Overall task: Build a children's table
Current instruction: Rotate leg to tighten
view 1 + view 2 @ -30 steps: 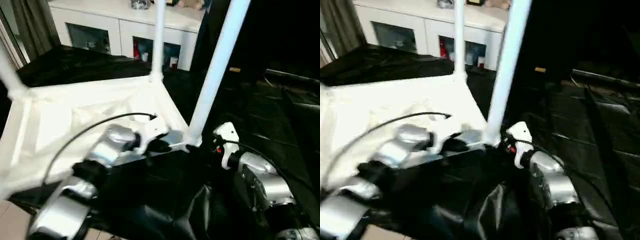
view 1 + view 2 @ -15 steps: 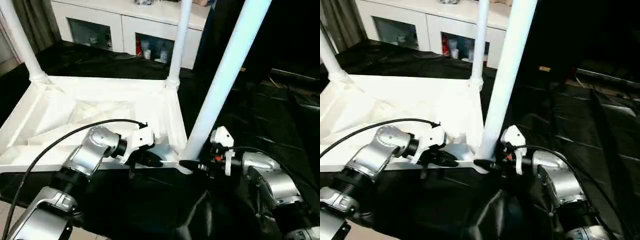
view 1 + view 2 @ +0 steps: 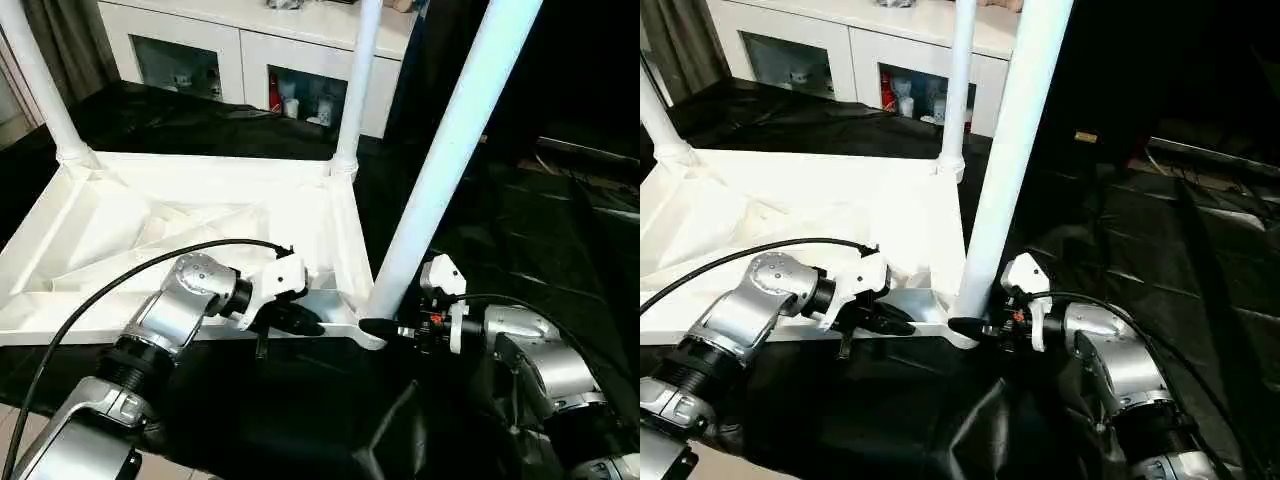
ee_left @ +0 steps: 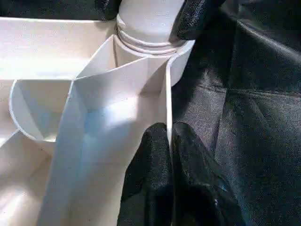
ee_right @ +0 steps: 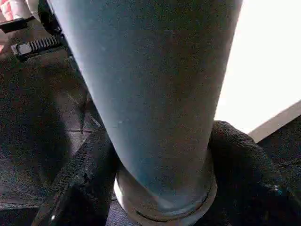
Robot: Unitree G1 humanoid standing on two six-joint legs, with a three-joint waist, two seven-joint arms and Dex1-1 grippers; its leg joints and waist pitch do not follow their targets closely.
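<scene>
Lying upside down on the black-draped floor, the children's table showed its ribbed underside, legs up. The near leg stood in the corner socket at five o'clock, its long axis rising toward one. The right tool clasped its base, fingers either side. The left tool, at nine o'clock from it, was pinched together on the rim.

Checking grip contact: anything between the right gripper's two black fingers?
Yes. In the right wrist view the black fingers flank the base of the white tubular plastic leg, one on each side, just above its socket collar.
</scene>
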